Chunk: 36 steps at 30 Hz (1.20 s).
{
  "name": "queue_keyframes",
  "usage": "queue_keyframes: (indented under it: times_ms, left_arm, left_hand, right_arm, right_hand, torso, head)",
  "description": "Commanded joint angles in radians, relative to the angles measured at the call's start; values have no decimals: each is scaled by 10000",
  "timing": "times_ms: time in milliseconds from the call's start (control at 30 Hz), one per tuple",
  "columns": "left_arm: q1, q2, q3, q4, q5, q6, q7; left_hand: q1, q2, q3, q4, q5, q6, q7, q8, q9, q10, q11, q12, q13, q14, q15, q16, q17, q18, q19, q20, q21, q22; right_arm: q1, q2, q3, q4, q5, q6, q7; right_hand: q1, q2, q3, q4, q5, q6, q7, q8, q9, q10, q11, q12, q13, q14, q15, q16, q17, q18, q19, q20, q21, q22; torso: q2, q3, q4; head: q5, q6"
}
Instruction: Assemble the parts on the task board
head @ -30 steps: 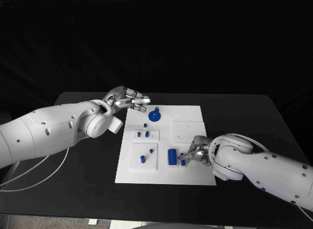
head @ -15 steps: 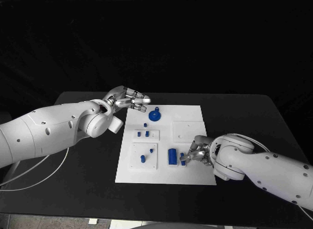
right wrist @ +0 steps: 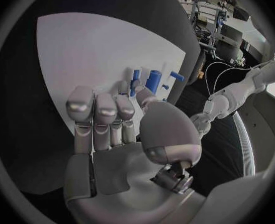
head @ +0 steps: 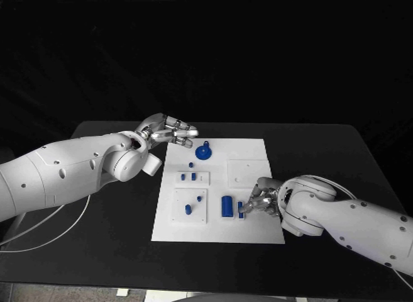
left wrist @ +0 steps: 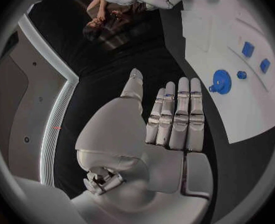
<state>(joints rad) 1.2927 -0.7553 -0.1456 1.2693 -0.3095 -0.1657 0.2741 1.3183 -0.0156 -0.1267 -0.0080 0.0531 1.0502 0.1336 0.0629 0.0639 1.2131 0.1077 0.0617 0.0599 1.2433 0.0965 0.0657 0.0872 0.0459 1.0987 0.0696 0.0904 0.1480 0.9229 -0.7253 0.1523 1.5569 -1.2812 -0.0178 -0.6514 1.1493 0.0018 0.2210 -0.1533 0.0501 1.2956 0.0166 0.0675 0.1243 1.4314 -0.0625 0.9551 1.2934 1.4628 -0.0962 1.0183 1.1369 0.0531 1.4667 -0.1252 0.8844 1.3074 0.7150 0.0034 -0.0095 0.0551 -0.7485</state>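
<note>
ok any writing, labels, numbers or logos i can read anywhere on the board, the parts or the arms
None can be read.
task board: plain white, no print visible.
blue parts: no marks visible; too small to tell more.
left hand and right hand: bare silver and white, no logo to be seen in the head view or the wrist views.

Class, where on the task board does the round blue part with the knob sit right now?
In the head view, the round blue part sits at the task board's far end, on its left half, just beside the left robot hand.
</note>
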Motion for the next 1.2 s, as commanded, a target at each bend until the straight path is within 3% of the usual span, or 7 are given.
queue_keyframes:
  times_ms: [33, 233, 333, 467, 800, 1000, 1200]
  left_arm:
    - [6, 20, 7, 12, -29, 106, 43]
    - [6, 24, 7, -1, -33, 106, 47]
    - [5, 24, 7, -28, -19, 99, 57]
    - [6, 26, 7, -92, 182, 18, 88]
    - [8, 151, 10, -525, 1319, -659, 509]
    - [11, 269, 16, -923, 2107, -899, 791]
    - [12, 559, 30, -1493, 2657, -862, 1026]
  left_hand:
    - [-16, 76, -4, -2, -10, -71, 16, 17, 16, -75, -15, -23, 7, -56, -17, -26, 13, -20, 3, 86, 28, -9]
    - [-16, 76, -4, -2, -10, -71, 16, 17, 16, -75, -15, -23, 7, -56, -17, -26, 13, -20, 3, 86, 28, -9]
    - [-16, 76, -4, -2, -10, -71, 16, 17, 16, -75, -15, -23, 7, -56, -17, -26, 13, -20, 3, 86, 28, -9]
    - [-37, 66, -21, 6, -10, -78, 20, 17, 15, -83, -10, -22, 7, -61, -13, -27, 12, -20, -1, 87, 29, -16]
    - [87, 123, 68, -71, 60, 60, -23, 29, 20, -67, -26, -23, 7, -44, -21, -28, 25, -25, -13, 86, 28, -26]
    - [153, 183, 118, -168, 135, 98, -28, 16, 13, -210, 15, -28, 3, -150, 16, -38, -2, -43, -95, 118, -20, -58]
    - [152, 225, 164, -264, 175, 59, -46, 16, 12, -696, 138, -36, -6, -617, 159, -44, -140, -72, -464, 276, -202, -214]
  right_arm:
    - [-40, -4, -24, -66, -170, -3, 93]
    - [-44, -37, -24, -81, -124, -270, 207]
    - [-45, -128, -15, -54, 228, -464, 369]
    - [-37, -346, 176, -29, 1107, -636, 998]
    - [489, -337, 986, -1750, 4031, -1604, 4752]
    - [948, 170, 1187, -3721, 6345, -1968, 6945]
    - [1093, 658, 1436, -5106, 7851, -1758, 8475]
  right_hand:
    - [-122, 54, -105, 63, -19, 10, -40, -33, -18, 35, 3, -46, 14, 7, -81, -49, 6, -190, 391, -41, -38, 1099]
    - [-549, -282, -297, 386, -21, 33, 2, -27, -30, 33, 25, -76, 8, 7, -79, -66, 4, -185, 398, -44, -42, 1097]
    - [-732, -1614, 541, 2313, 3, -80, -27, 15, -49, -59, 94, -191, -25, -10, -43, -110, -3, -152, 402, -48, -79, 1085]
    - [-497, -1744, -231, 3004, 17, -692, 270, -34, -129, -59, 195, -106, 28, -7, -5, -124, 2, -110, 386, 18, -145, 1078]
    - [96, -47, -3120, 1668, 1442, -1244, 459, -39, -331, -541, 328, -983, -670, -183, 76, -1118, -634, 105, 142, 150, -1709, 684]
    - [713, 528, -2975, 580, 1784, -1502, 638, -38, -495, -1732, 560, -4997, -4703, -1044, 426, -4949, -3277, 202, -800, 508, -7493, -2851]
    - [929, 763, -2569, 41, 2070, -2659, 1161, -35, -617, -3066, 1775, -8899, -11284, -3171, 1980, -9685, -7747, 360, -4753, 2226, -8177, -7783]
  torso:
    - [0, -4, 7]
    - [0, -5, 10]
    - [-7, -6, 11]
    - [-17, -21, -6]
    - [-117, -126, -14]
    - [-220, -127, -37]
    - [-348, -81, -25]
  head:
    - [-10, 7]
    - [-13, 43]
    - [-10, 104]
    - [-61, 324]
    - [-216, 795]
    - [-238, 996]
    - [-224, 1145]
